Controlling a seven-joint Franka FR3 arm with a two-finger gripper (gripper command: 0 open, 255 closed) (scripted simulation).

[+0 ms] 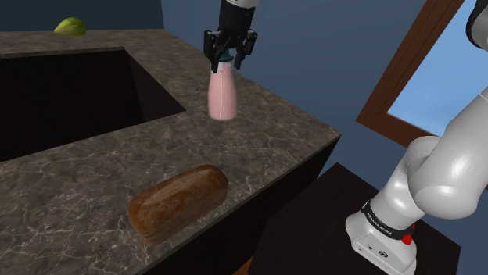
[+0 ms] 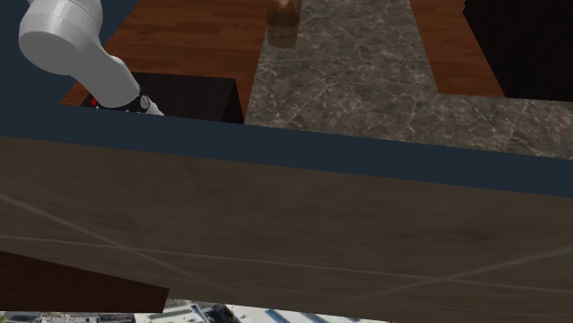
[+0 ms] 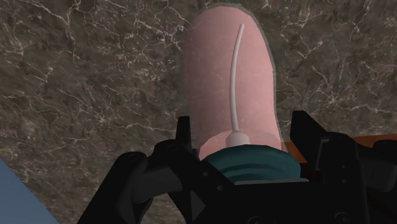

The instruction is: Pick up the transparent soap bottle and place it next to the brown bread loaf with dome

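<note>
Dark marbled countertop with a sunken sink on one side and a blue wall behind, so there's plenty of room to work. The soap bottle looks pink with a teal cap and stands upright near the counter's far edge. The gripper sits right over its top with the jaws spread either side of the neck. As far as I can tell it isn't pinching yet, which makes sense for a top-down grab. The bread loaf lies well apart, nearer the camera, with free counter around it for the drop-off. The wrist view shows a sliver of gap beside one finger, which the shoulder view doesn't. The second exterior view mostly gets a broad brown panel, with the lower arm in a corner.
</note>
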